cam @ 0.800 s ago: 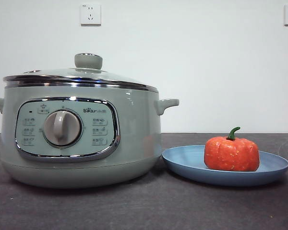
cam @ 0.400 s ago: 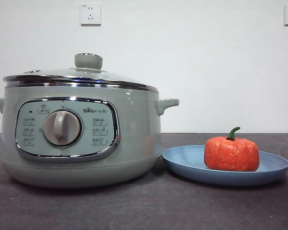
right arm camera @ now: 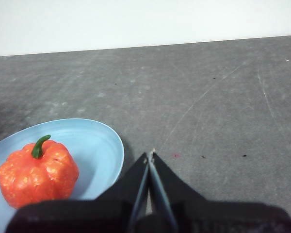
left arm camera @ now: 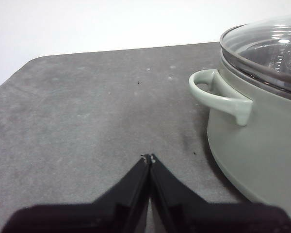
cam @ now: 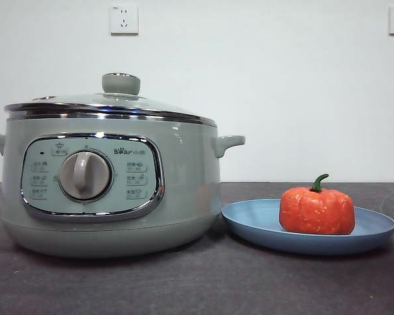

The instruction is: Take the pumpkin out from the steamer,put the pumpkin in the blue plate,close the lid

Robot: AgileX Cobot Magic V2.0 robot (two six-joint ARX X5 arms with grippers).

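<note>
change: none across the last second, scene static | pumpkin (cam: pixel 316 210) sits in blue plate (cam: pixel 249 224), lower right | lid (cam: pixel 111 104) seated on steamer (cam: pixel 184 177), left | left gripper (left arm camera: pixel 149 158), right gripper (right arm camera: pixel 150 155) both pinched closed, empty, over bare table | task looks complete

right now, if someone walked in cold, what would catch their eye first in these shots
The big sage-green steamer fills the left half of the front view, its glass lid seated on top. Beside its right handle, the orange pumpkin sits in the blue plate, the brightest thing on the dark table. Both claws are shut and empty: the left claw by the steamer, the right claw by the plate.
</note>
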